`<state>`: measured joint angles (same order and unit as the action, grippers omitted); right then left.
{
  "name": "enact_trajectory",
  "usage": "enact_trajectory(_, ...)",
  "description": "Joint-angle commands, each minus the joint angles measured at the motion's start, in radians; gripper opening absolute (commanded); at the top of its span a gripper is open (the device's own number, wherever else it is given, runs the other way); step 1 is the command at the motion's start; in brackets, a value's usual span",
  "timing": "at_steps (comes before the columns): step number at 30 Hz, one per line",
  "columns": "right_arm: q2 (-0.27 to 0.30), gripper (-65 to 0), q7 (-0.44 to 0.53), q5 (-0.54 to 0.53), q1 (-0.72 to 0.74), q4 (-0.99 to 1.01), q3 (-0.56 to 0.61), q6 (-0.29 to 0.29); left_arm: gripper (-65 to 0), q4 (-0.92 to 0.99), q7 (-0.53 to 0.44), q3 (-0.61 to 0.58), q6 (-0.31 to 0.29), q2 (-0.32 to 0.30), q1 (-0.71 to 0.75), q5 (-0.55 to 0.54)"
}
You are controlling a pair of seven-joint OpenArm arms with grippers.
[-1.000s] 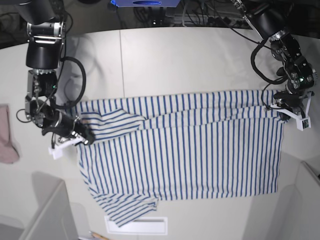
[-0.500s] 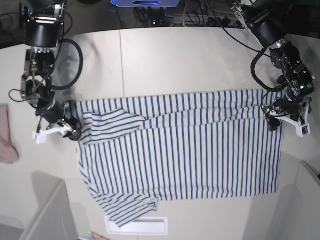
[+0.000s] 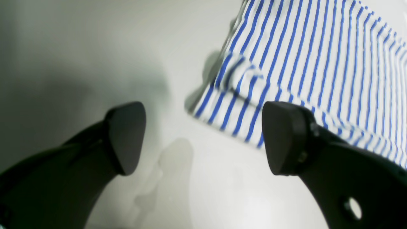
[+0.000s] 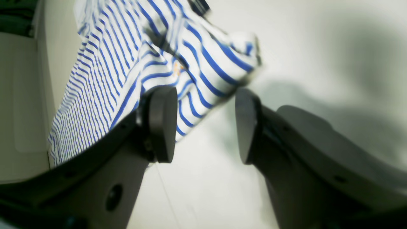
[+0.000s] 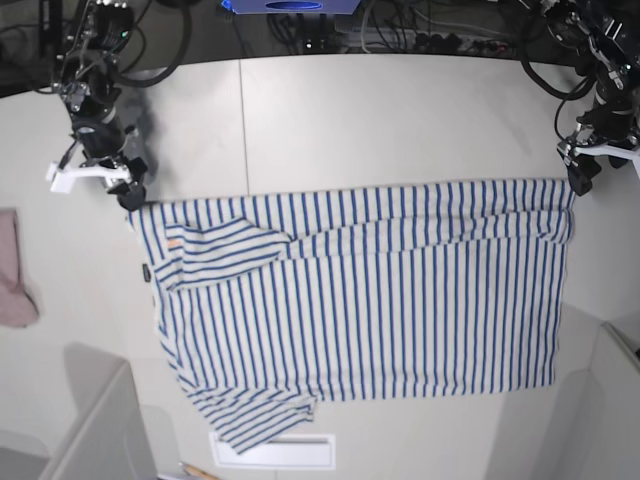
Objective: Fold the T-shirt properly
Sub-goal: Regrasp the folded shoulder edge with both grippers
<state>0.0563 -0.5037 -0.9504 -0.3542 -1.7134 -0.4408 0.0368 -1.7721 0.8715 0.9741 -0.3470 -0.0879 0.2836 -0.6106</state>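
Left gripper [image 3: 203,138] open, striped T-shirt [image 5: 360,300] flat

Both arms are black with exposed black cables. Jaws carry matte black rounded pads, screw holes and white brackets.

- Both grippers, left gripper [image 5: 605,160] and right gripper [image 5: 95,180], now stand open, lifted off the T-shirt [image 5: 360,310].
- The released upper edge lies flat.
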Motion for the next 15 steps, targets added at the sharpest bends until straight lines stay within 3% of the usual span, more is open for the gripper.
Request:
enact_trajectory(1,-0.009,-36.8,0.017,-0.011,-0.004,-0.023,-0.013,-0.013,-10.2,-0.019,-0.027,0.004,-0.010,-0.014,0.012,-0.030)
enact_trajectory(4,-0.039,-36.8,0.017,-0.008,-0.015,-0.003,-0.010,-0.013,-10.2,-0.010,-0.028,0.004,-0.011,-0.014,0.042,-0.032)
enact_trajectory(9,-0.042,-35.9,0.017,-0.008,0.042,0.102,-0.010,-0.013,-10.2,0.107,-0.028,0.007,-0.063,-0.019,0.033,-0.030)
enact_trajectory(15,-0.032,-35.7,0.020,-0.008,0.128,0.249,-0.016,-0.011,-10.2,0.145,-0.076,-0.001,-0.065,-0.014,0.032,-0.029)
